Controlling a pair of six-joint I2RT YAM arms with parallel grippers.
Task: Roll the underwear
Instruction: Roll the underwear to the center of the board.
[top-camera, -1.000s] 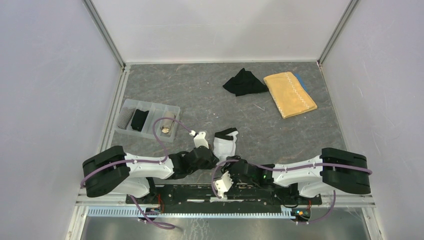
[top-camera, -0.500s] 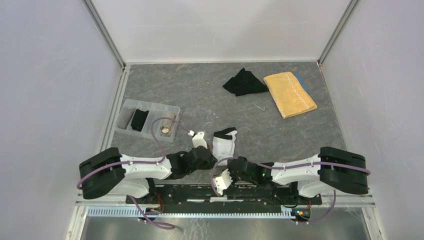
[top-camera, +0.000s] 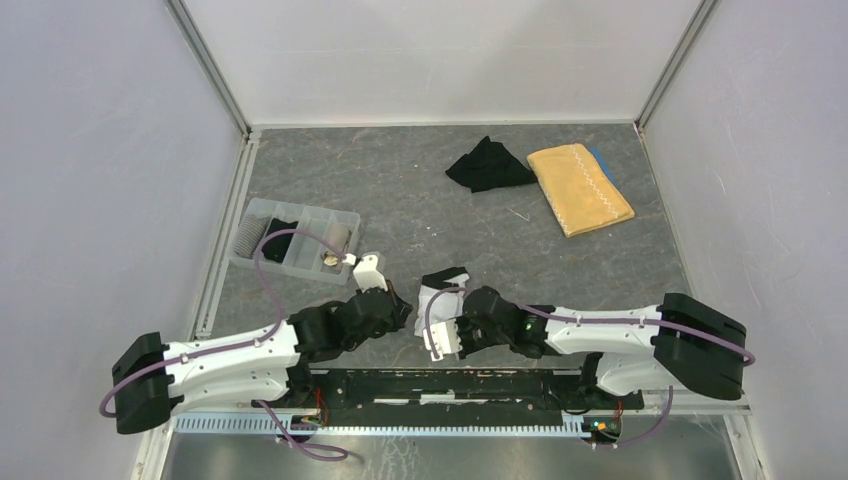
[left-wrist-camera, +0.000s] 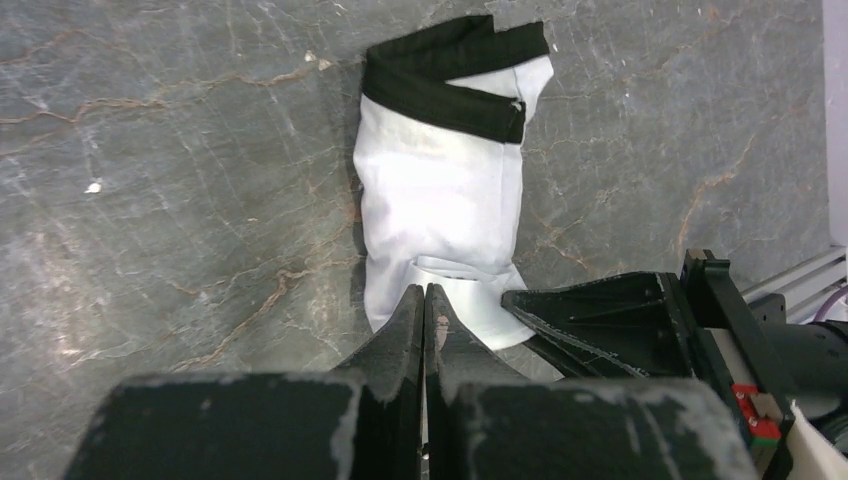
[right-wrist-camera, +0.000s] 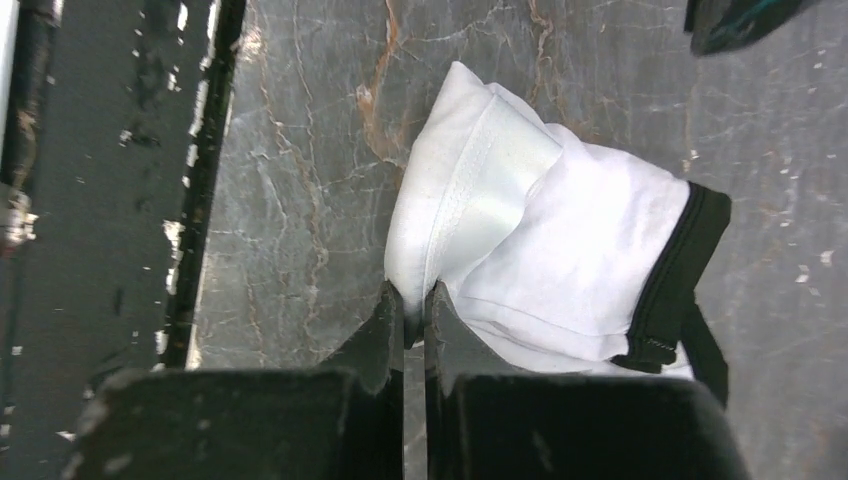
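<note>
Right wrist view: we see the right gripper (right-wrist-camera: 413, 300) clamped on a folded edge of the white cloth underwear with a black waistband (right-wrist-camera: 560, 230), which lies on the grey marbled tabletop (right-wrist-camera: 300, 150). Left wrist view: the left gripper (left-wrist-camera: 424, 297) is closed, its tips at the garment's white end.

Grey marbled counter (top-camera: 400, 190). At far right lies a mustard-yellow towel (top-camera: 580, 188), with a black garment (top-camera: 487, 166) just beside its left edge. At left sits a clear divided tray (top-camera: 305, 210); near edge, centre, white underwear (left-wrist-camera: 440, 190) with black waistband.
</note>
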